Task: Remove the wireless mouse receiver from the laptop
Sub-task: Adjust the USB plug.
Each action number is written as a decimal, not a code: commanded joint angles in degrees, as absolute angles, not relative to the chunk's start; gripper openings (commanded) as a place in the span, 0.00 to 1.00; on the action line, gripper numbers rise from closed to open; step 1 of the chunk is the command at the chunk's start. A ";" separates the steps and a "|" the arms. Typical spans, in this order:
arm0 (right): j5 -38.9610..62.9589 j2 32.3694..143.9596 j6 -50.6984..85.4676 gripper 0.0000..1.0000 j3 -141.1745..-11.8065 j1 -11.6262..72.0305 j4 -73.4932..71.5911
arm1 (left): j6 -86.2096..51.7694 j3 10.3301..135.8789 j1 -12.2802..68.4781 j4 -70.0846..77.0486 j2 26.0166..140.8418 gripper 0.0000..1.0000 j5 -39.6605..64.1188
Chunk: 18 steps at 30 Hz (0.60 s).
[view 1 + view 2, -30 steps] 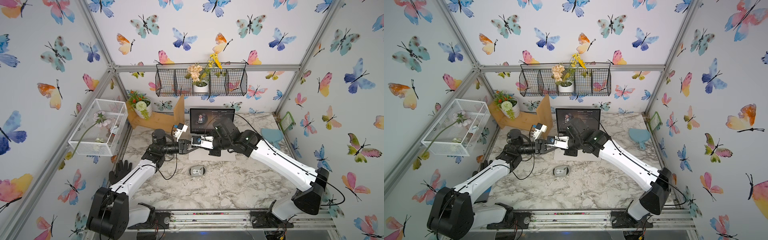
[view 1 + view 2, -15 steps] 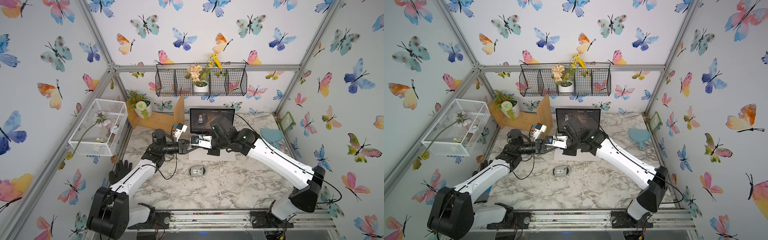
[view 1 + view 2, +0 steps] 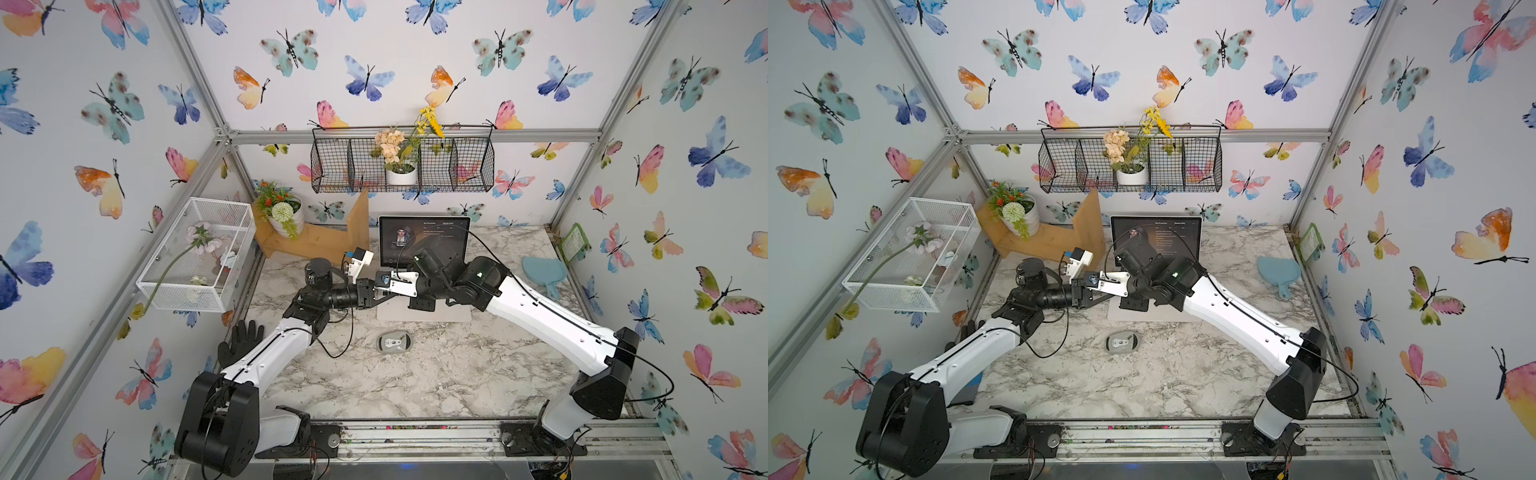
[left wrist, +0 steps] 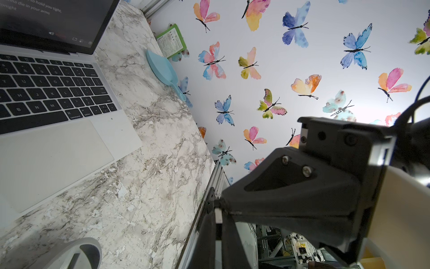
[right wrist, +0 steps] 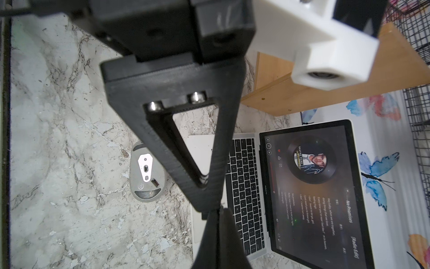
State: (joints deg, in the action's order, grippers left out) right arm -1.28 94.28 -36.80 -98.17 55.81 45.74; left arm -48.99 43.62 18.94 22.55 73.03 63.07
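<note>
The laptop (image 3: 419, 316) stands open on the marble table with its dark screen lit, and it also shows in the left wrist view (image 4: 58, 158) and the right wrist view (image 5: 246, 186). Both grippers meet tip to tip in the air over its front left corner. My left gripper (image 3: 386, 294) (image 4: 218, 209) is shut on the wireless mouse receiver (image 4: 218, 215), a tiny piece showing silver between its fingers. My right gripper (image 3: 391, 291) (image 5: 218, 213) is shut, its tips touching the left tips. The receiver is too small to make out in the top views.
A grey mouse (image 3: 394, 343) lies belly up in front of the laptop. Behind and to the left stands a wooden stand (image 3: 316, 241) holding a flower pot. A white wire basket (image 3: 199, 253) hangs on the left wall. A blue scoop (image 3: 544, 272) lies at the right, a black glove (image 3: 241, 340) at the left.
My left gripper's jaws have closed onto the small piece at the meeting point. The right arm has shifted slightly left. Both grippers have stayed over the laptop's front left corner.
</note>
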 commanded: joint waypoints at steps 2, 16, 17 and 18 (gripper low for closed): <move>-2.34 90.83 -33.05 0.14 -96.80 56.87 38.86 | -47.92 45.57 19.86 24.57 72.79 0.00 65.20; 10.94 78.27 11.51 0.52 -89.97 24.55 28.32 | -50.49 46.49 19.68 30.93 71.36 0.00 66.44; 18.24 79.11 11.20 0.53 -89.88 23.44 28.59 | -51.50 46.49 19.57 32.38 71.16 0.00 66.53; 26.15 79.97 10.78 0.53 -89.70 23.38 28.58 | -52.92 46.33 19.60 34.84 71.02 0.00 66.77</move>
